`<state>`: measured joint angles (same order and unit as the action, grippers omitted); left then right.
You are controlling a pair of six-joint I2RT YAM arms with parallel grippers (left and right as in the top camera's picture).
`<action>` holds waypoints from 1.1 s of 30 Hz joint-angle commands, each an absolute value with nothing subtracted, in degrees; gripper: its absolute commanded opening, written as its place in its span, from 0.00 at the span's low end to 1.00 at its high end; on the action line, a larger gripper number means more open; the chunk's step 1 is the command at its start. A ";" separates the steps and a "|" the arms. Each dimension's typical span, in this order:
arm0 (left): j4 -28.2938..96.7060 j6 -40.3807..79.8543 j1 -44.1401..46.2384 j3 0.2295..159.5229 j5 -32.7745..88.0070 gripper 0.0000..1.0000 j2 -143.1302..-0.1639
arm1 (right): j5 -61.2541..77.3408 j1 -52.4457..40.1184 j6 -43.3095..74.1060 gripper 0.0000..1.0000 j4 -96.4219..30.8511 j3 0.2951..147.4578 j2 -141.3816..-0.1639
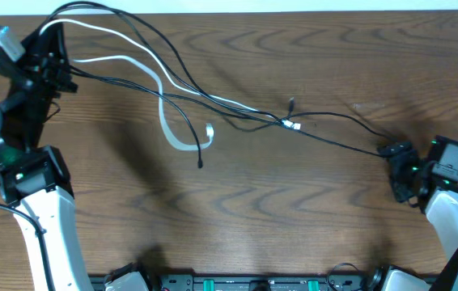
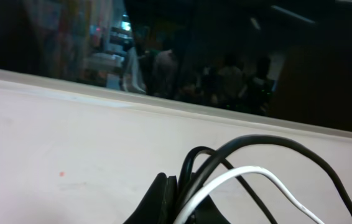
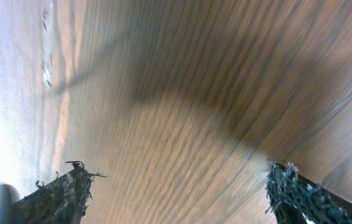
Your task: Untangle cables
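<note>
The cables lie tangled across the left and middle of the wooden table [image 1: 253, 210]. A white cable [image 1: 164, 121] loops down near the middle, and several black cables [image 1: 172, 56] cross it. My left gripper [image 1: 55, 69] at the far left is shut on the bundle; in the left wrist view the gripper [image 2: 179, 186] pinches black cords [image 2: 269, 142] and the white cord [image 2: 269, 177]. Two black cables run right and end beside my right gripper [image 1: 396, 162]. That gripper [image 3: 179, 180] stands wide open, with only blurred wood between its fingers [image 3: 64, 193].
A small plug [image 1: 291, 103] and a white connector [image 1: 293, 125] sit where the cords meet mid-table. A loose black end [image 1: 201, 164] lies below the white loop. The table's far edge [image 1: 294, 11] runs along the top. Arm bases [image 1: 237, 283] line the front edge.
</note>
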<state>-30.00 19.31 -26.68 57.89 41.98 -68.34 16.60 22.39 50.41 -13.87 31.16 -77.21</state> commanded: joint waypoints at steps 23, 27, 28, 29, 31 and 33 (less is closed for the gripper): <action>-25.69 20.47 -46.92 59.27 38.13 0.08 -68.16 | 21.37 33.23 47.68 0.99 -12.60 31.18 -77.47; -25.26 20.47 -49.06 59.27 38.15 0.07 -68.16 | 21.39 35.79 47.66 0.99 -12.62 31.18 -77.47; -25.26 20.47 -49.43 59.27 38.15 0.07 -68.16 | 21.39 36.40 47.66 0.99 -12.67 31.18 -77.47; -24.86 20.47 -49.89 59.27 38.13 0.07 -68.16 | 21.41 36.91 47.64 0.99 -12.78 31.18 -77.47; -24.23 20.45 -50.28 59.27 38.11 0.07 -68.16 | 21.43 37.65 46.89 0.99 -12.93 31.18 -77.47; -22.81 20.47 -50.46 59.27 38.37 0.07 -68.16 | 22.22 38.17 46.59 0.99 -12.95 31.18 -77.47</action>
